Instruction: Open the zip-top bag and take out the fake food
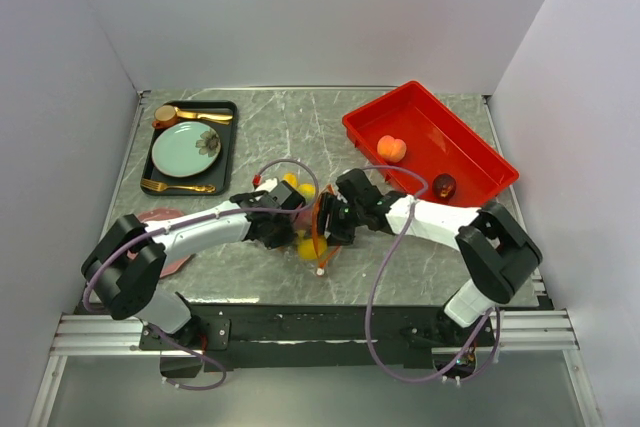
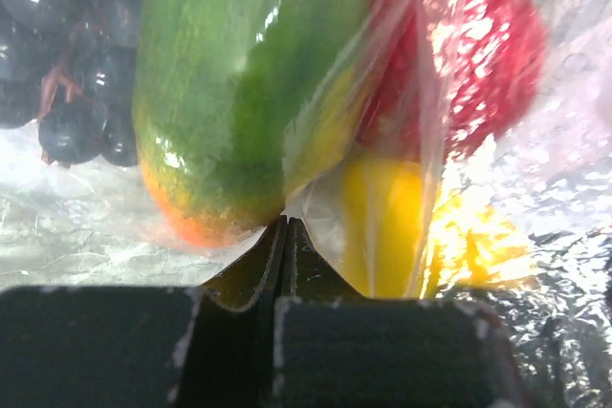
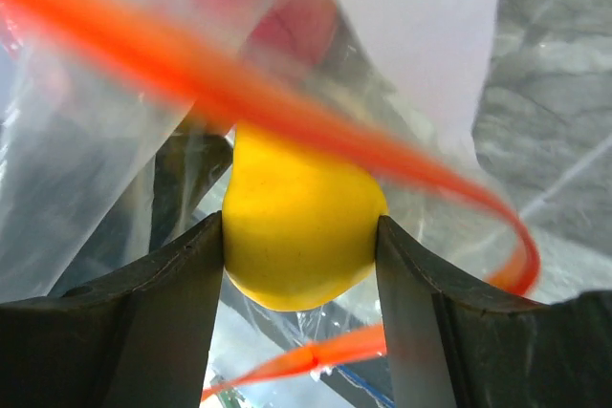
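The grey marble desk (image 1: 300, 127) has white walls (image 1: 300, 7) around it. The zip-top bag (image 1: 316, 237) is between the two pincers. The left pincer (image 2: 284, 236) is pinched tight on its plastic. The right pincer (image 3: 301, 241) squeezes a yellow fake food (image 3: 298, 198).

Surface (image 1: 300, 127): rectangular slab, dark grey with pale marble veining and a faint sheen; the same veining shows at the upper right of the right wrist view (image 3: 555, 64).
Back wall (image 1: 300, 17): plain white panel, upright along the far edge of the surface.
Left wall (image 1: 50, 147): plain white panel, slightly shaded, along the left edge.
Right wall (image 1: 590, 97): plain white panel along the right edge.
Corners: the three panels meet at the far corners, forming a booth open on the near side.
Rails (image 1: 100, 332): silver aluminium bars along the near edge.
Floor (image 1: 300, 397): smooth grey, below the rails.
Light: even and diffuse; shadows soft.
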Robot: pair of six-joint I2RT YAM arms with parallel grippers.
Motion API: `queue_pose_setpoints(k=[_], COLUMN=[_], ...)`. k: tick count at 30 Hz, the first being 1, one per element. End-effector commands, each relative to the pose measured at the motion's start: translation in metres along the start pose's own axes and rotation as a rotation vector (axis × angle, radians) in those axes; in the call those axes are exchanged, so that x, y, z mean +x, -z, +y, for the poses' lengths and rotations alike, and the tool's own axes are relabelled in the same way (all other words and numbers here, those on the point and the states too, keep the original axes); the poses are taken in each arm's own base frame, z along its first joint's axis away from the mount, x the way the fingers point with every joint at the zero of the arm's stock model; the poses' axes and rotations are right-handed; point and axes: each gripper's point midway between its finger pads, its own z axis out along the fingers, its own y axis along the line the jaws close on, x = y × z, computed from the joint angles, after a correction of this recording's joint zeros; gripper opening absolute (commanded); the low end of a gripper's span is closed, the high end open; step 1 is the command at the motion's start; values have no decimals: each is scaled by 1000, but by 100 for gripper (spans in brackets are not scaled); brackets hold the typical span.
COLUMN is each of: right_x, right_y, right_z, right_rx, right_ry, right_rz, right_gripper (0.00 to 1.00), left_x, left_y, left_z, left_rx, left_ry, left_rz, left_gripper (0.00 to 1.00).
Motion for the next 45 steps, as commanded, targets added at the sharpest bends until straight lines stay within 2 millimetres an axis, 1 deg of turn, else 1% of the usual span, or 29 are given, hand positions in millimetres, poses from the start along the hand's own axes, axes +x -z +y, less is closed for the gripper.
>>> queue_pose_setpoints(k=[1,3,4,5,7,9,10,13,17,19,22,25,27,28,29,30,33,34,36,37,39,40,41,42,43,44,45], right_x=[-18,-24,-28,-29,-39,-42,-47,-52,-53,-55,-54,-58,-60,-58,-60,-64,-68,-74,-82,-96,-113,-132,-143,-155,-173,-184,-193], right_y=[24,30,36,40,52,60,67,76,81,83,82,90,101,106,112,121,141,148,163,175,186,202,210,213,228,228,232], right_z=[4,-3,-1,-7,-9,-16,-19,-26,-33,-33,-35,-37,-39,-43,-42,-45,-53,-60,-65,-75,-87,-94,-101,-111,-119,-131,-137], right_rx=[-17,-7,-10,8,13,33,33,38,46,41,43,59,67,85,86,96,121,135,148,177,200,215,234,263,280,305,316], right_ry=[-24,-40,-44,-49,-59,-65,-73,-81,-86,-87,-82,-73,-75,-75,-71,-74,-87,-112,-120,-144,-183,-208,-227,-252,-280,-314,-331], right_rz=[-102,-128,-146,-152,-198,-211,-233,-244,-249,-255,-241,-254,-270,-263,-274,-301,-340,-368,-414,-463,-503,-568,-604,-625,-688,-692,-710], right_gripper=[36,36,36,36,36,35,35,34,34,34,34,34,33,33,33,33,33,33,33,34,34,34,34,34,34,34,34], left_x=[-11,-11,-11,-12,-13,-16,-16,-17,-19,-20,-23,-25,-27,-27,-28,-29,-31,-32,-30,-32,-30,-31,-31,-30,-31,-31,-30], left_y=[5,6,6,8,10,14,14,14,15,17,20,23,26,28,30,32,38,40,42,45,48,51,54,56,61,63,66], left_z=[-2,-3,-4,-8,-11,-16,-18,-20,-23,-26,-29,-32,-34,-35,-37,-38,-43,-45,-48,-52,-53,-55,-56,-56,-57,-56,-57], left_rx=[-5,7,13,31,41,61,67,69,84,96,112,125,139,143,152,160,187,196,212,223,233,244,252,258,269,274,283], left_ry=[34,40,40,43,40,33,29,24,20,17,15,9,3,1,-6,-10,-20,-22,-30,-33,-45,-48,-56,-62,-65,-70,-75], left_rz=[-32,-26,-24,-22,-22,-24,-24,-21,-22,-25,-30,-31,-35,-36,-35,-38,-32,-30,-16,-16,-4,-4,-5,2,-3,-3,1], left_gripper=[1,1,1,1,1,1,1,1,1,1,1,1,1,1,1,1,1,1,1,1,1,1,1,1,1,1,1])
